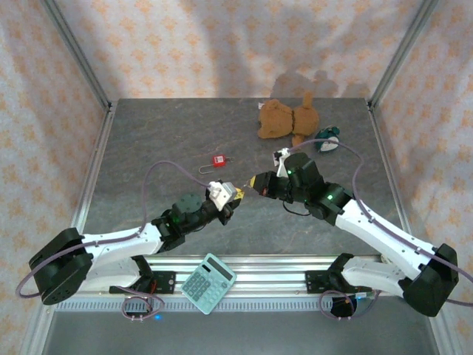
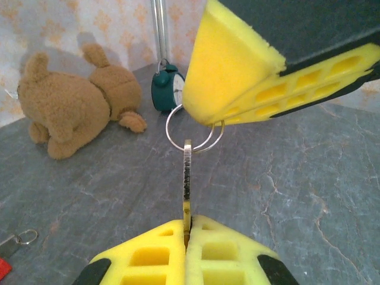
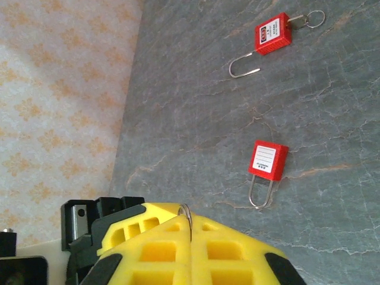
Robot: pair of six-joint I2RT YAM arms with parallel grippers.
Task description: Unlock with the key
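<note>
In the left wrist view, a thin metal key (image 2: 187, 172) stands edge-on, its lower end pinched between the shut yellow pads of my left gripper (image 2: 188, 224). Its key ring (image 2: 168, 129) is clamped by my right gripper (image 3: 190, 228), shut with the ring (image 3: 187, 209) poking out between the pads. The two grippers meet tip to tip above mid-table, left (image 1: 240, 194) and right (image 1: 255, 181). On the table lie two red padlocks: one (image 3: 268, 159) with its shackle closed, the other (image 3: 274, 34) with its shackle swung open and a key in it.
A brown teddy bear (image 1: 287, 118) lies at the back of the grey table, a small green alarm clock (image 1: 327, 140) to its right. A calculator (image 1: 209, 283) rests on the front rail between the arm bases. Metal frame posts and patterned cloth walls enclose the table.
</note>
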